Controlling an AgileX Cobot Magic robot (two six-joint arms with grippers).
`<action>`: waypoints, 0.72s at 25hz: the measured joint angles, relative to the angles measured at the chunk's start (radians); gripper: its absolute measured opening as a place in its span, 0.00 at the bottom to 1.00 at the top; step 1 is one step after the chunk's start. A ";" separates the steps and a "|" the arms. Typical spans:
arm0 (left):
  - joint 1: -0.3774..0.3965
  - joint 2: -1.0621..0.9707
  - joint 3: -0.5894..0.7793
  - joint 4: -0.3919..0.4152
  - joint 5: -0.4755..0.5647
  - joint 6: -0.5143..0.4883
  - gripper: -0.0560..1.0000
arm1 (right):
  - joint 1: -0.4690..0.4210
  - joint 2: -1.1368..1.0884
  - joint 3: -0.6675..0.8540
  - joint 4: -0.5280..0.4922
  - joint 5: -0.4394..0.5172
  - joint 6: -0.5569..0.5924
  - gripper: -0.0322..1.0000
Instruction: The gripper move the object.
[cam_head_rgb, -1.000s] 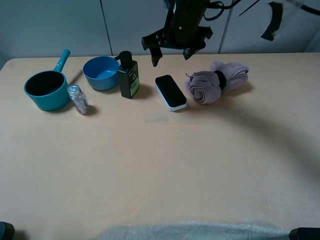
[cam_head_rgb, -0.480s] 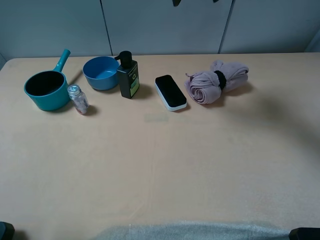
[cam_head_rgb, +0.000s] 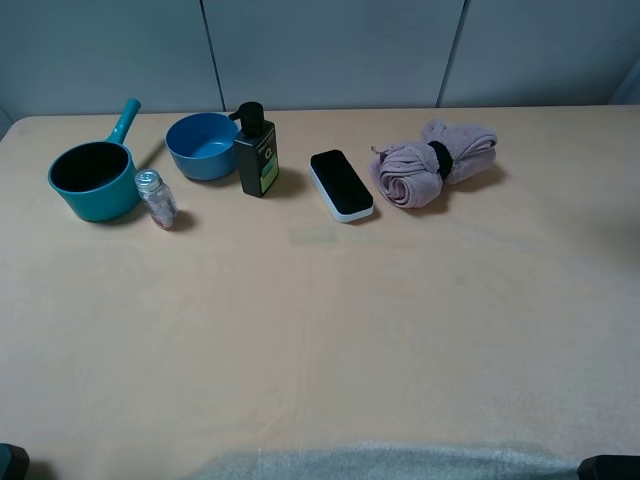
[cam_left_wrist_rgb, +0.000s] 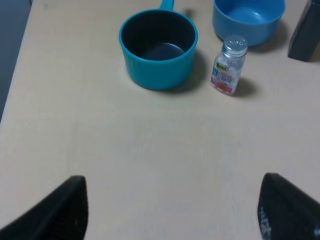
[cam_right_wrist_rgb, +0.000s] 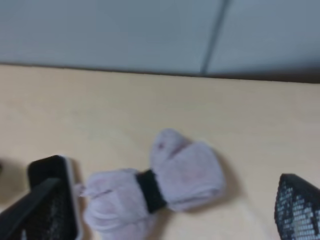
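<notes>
The object is a flat block with a black top and a white base (cam_head_rgb: 341, 185). It lies on the tan table (cam_head_rgb: 320, 330) at the back middle, between the pump bottle and the rolled towel. No arm shows in the exterior high view. In the right wrist view the block (cam_right_wrist_rgb: 50, 170) is partly behind one dark finger (cam_right_wrist_rgb: 30, 210); the right gripper (cam_right_wrist_rgb: 162, 212) is open, empty and well above it. The left gripper (cam_left_wrist_rgb: 172, 205) is open and empty, above bare table in front of the saucepan.
A teal saucepan (cam_head_rgb: 93, 180), a small jar (cam_head_rgb: 156, 198), a blue bowl (cam_head_rgb: 200, 145) and a dark pump bottle (cam_head_rgb: 256, 152) stand left of the block. A rolled pink towel (cam_head_rgb: 432, 163) lies to its right. A grey wall runs behind the table.
The black arm that hung over the block and towel at the back has lifted up out of the exterior high view. Nothing on the table has moved.
</notes>
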 joint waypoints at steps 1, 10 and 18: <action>0.000 0.000 0.000 0.000 0.000 0.000 0.78 | -0.016 -0.021 0.014 -0.007 0.008 0.000 0.64; 0.000 0.000 0.000 0.000 0.000 0.000 0.78 | -0.220 -0.312 0.296 -0.050 -0.003 0.000 0.64; 0.000 0.000 0.000 0.000 0.000 0.000 0.78 | -0.327 -0.596 0.611 -0.061 -0.110 -0.003 0.64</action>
